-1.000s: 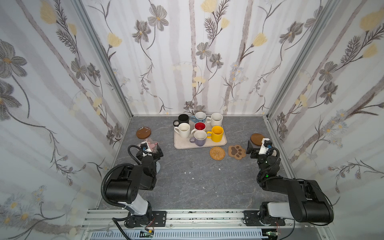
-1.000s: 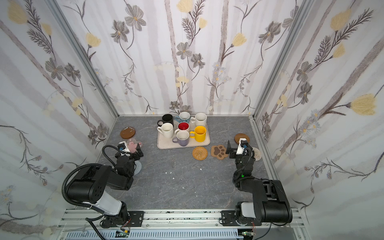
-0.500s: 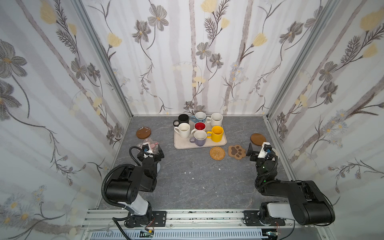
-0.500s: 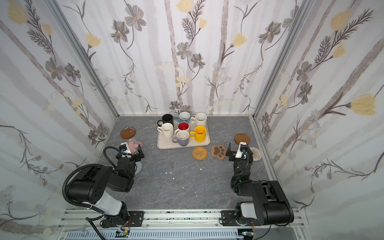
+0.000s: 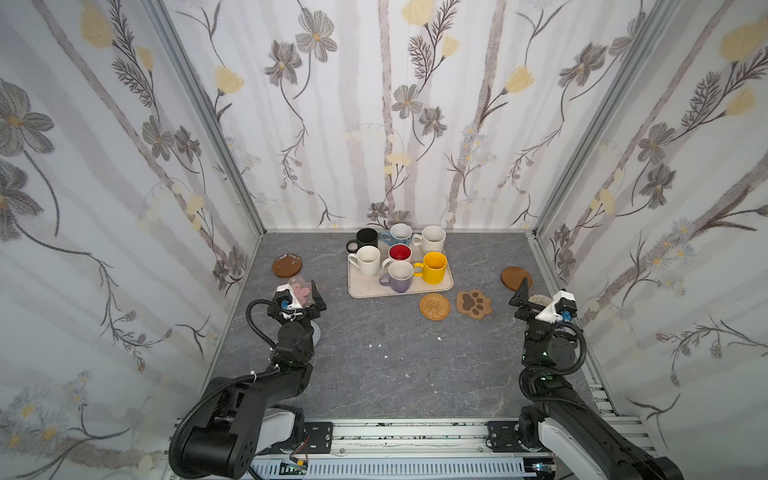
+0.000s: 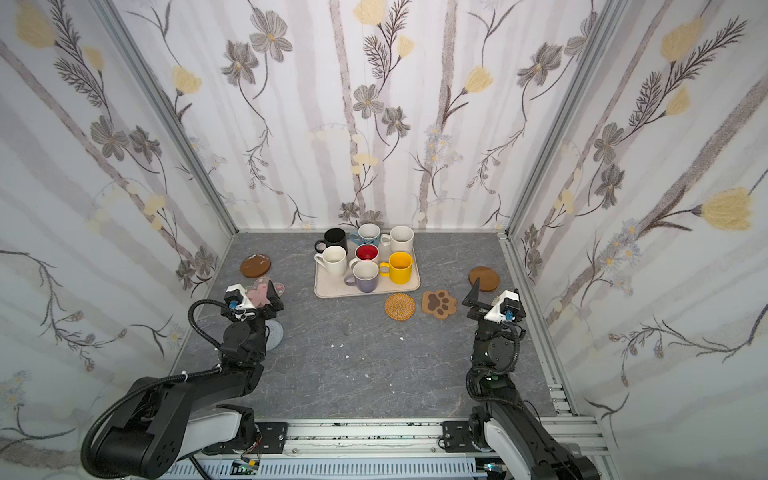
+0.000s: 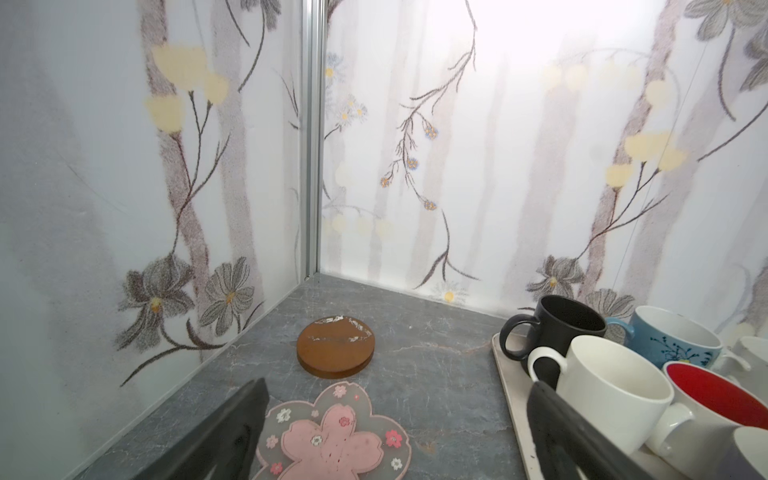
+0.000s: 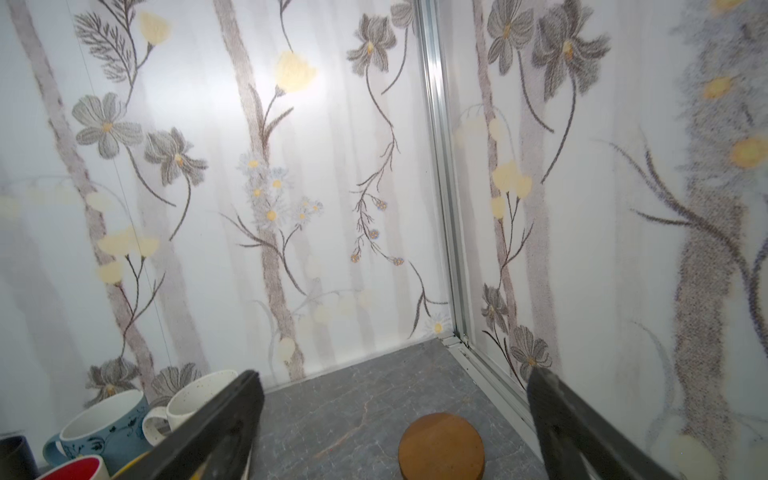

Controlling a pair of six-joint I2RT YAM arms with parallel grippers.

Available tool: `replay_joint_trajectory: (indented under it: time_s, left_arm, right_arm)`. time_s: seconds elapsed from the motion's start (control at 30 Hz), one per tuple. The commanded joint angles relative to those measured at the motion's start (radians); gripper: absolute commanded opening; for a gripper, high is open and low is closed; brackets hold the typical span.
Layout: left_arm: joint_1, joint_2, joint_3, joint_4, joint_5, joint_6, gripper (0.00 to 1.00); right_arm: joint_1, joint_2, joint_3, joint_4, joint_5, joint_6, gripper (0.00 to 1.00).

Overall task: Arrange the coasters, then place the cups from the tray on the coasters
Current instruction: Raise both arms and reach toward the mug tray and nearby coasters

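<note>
Top views: left gripper [image 5: 300, 296] open, empty, hovering over pink blossom coaster [image 6: 258, 294]; right gripper [image 6: 487, 302] open, empty, white woven coaster [image 5: 541, 298] beneath, brown disc [image 6: 483, 278] at its 11 o'clock; cups [image 5: 399, 266] on tray [image 5: 361, 287], table's 12 o'clock.
Left wrist: blossom between my spread fingers [image 7: 232, 432]; left arm nearer.
Right wrist: disc ahead, nothing gripped.

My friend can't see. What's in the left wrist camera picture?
The open left gripper frames a pink blossom coaster on the grey table, with a brown wooden coaster beyond it. Beside them, a cream tray holds a black mug, a white mug, a blue patterned mug and a red-inside mug.
</note>
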State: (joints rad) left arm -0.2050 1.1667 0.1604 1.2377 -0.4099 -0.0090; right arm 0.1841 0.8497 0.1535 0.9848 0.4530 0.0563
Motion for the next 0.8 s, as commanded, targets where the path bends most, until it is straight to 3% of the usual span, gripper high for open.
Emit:
replay_joint_trajectory:
  time_s: [0.0, 0.13, 0.3, 0.47, 0.77]
  left_arm:
    - [-0.02, -0.117, 0.048, -0.205, 0.018, -0.084, 1.0]
    - [-0.053, -0.203, 0.205, -0.549, 0.028, -0.16, 1.0]
    - [-0.207, -0.236, 0.371, -0.799, -0.023, -0.128, 1.0]
    - [-0.356, -0.214, 0.522, -0.943, -0.062, -0.143, 1.0]
    - [-0.61, 0.074, 0.79, -1.025, -0.14, -0.142, 0.98]
  right_arm:
    - [-0.001, -0.172, 0.047, -0.352, 0.041, 0.071, 1.0]
    - [0.0, -0.307, 0.109, -0.56, 0.024, 0.136, 1.0]
    - [0.0, -0.337, 0.195, -0.763, -0.074, 0.216, 1.0]
    - [0.0, -0.3, 0.307, -0.959, -0.149, 0.304, 0.99]
    - [-0.012, -0.221, 0.412, -1.117, -0.189, 0.404, 0.96]
